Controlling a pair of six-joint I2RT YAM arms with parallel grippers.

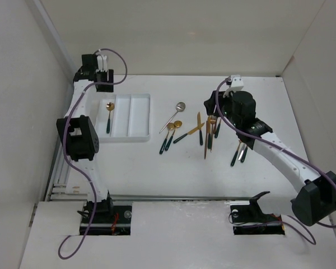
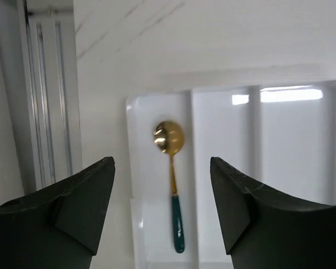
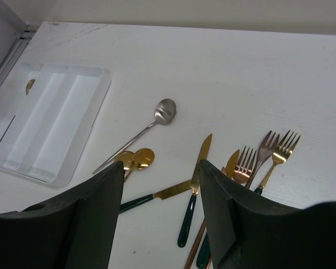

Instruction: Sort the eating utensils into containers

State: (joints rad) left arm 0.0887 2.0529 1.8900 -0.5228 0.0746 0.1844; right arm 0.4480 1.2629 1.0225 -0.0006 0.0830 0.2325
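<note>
The white three-compartment tray [image 1: 139,119] lies at the back left. One gold spoon with a dark green handle [image 1: 108,116] lies in its left compartment, and shows in the left wrist view [image 2: 171,168]. My left gripper [image 1: 105,86] hangs open and empty above the tray's far end [image 2: 161,163]. The other utensils lie loose on the table: a silver spoon [image 1: 174,115], two gold spoons [image 1: 171,134], knives [image 1: 191,133] and forks [image 1: 213,126]. My right gripper [image 1: 214,107] is open and empty above the knives [image 3: 161,165].
Two more dark-handled utensils [image 1: 239,152] lie under the right forearm. High white walls close off the left, back and right. A metal rail [image 2: 45,101] runs along the left wall beside the tray. The tray's middle and right compartments [image 3: 61,120] hold nothing.
</note>
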